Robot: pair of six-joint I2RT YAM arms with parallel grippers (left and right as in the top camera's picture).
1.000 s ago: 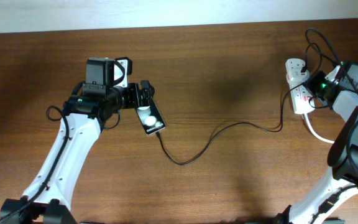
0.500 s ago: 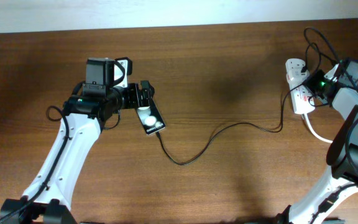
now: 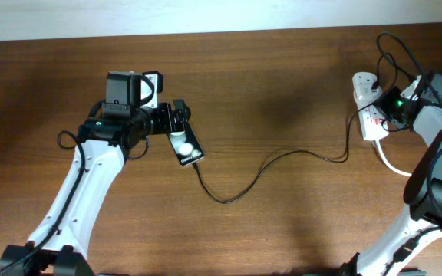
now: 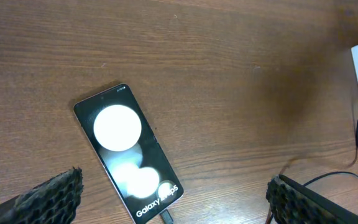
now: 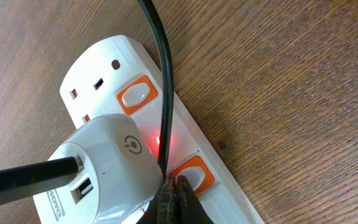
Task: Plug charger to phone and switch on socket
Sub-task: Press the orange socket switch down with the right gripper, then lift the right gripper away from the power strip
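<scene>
Overhead view, at the table's right side by the socket. The change over the last second is slight and confined to the right arm. Its wrist camera block has drifted a little up and outward, away from the socket. The white forearm link behind it has moved the same way, a touch nearer the picture's right edge. The green light on the right gripper has nudged marginally away from the socket.
</scene>
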